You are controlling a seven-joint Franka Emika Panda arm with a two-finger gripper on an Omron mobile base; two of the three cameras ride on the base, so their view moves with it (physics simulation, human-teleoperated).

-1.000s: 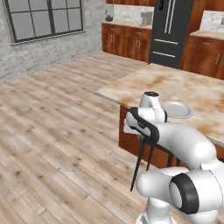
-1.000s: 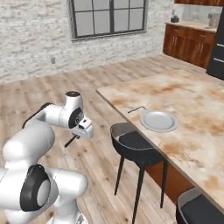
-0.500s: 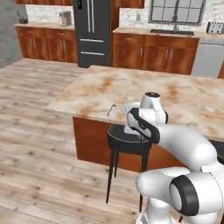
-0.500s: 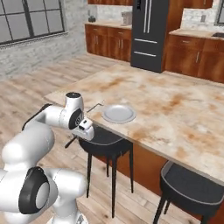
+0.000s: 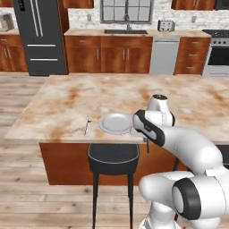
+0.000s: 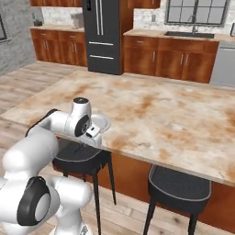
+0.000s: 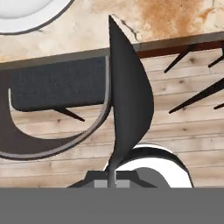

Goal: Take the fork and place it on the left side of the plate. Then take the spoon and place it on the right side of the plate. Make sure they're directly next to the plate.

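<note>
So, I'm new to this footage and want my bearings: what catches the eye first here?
The white arm bends over the near edge of the marble island, its end effector shut on the dark spoon. Beside it sits the pale plate, with the thin fork on the counter to its left, above a black stool.

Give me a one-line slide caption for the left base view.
Arm at the marble island counter, plate near the front edge, a thin utensil left of it, black stool below.

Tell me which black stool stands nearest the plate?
The left stool, tucked just below the plate; the other stool stands well off to the right.
</note>
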